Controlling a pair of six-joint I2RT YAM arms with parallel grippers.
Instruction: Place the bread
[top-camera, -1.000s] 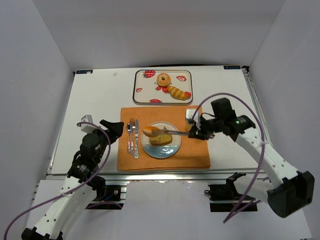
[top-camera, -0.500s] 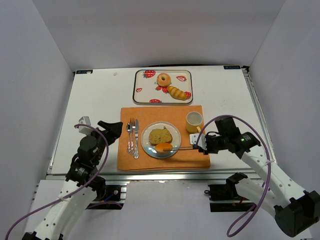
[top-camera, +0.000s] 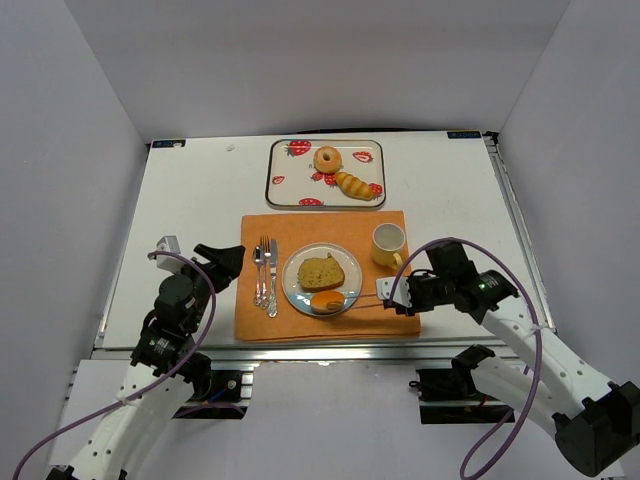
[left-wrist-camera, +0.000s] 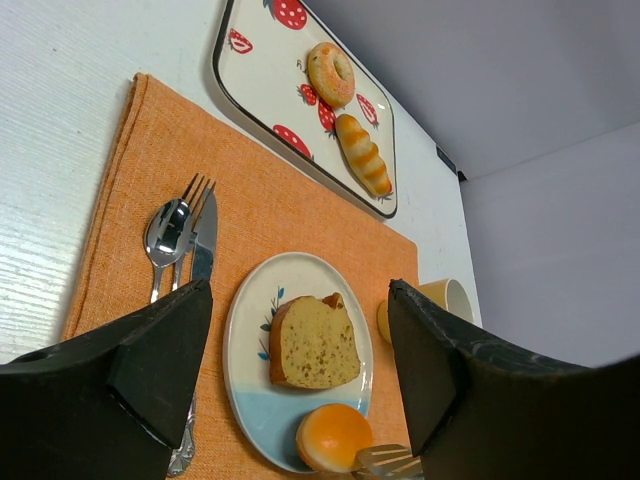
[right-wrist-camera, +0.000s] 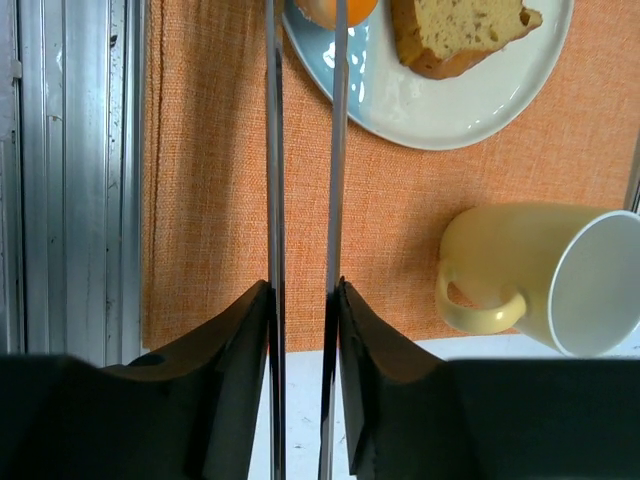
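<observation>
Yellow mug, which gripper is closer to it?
Right. The right gripper, holding tongs, sits just near-side of the yellow mug; the left gripper is across the placemat, beyond the cutlery.

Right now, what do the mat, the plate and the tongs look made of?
Mat: orange woven cloth, matte; the weave shows close up.
Plate: likely glazed ceramic, glossy, white fading to pale blue, with soft reflections.
Tongs: probably steel; two thin, bright strips with a mirror-like sheen.
</observation>
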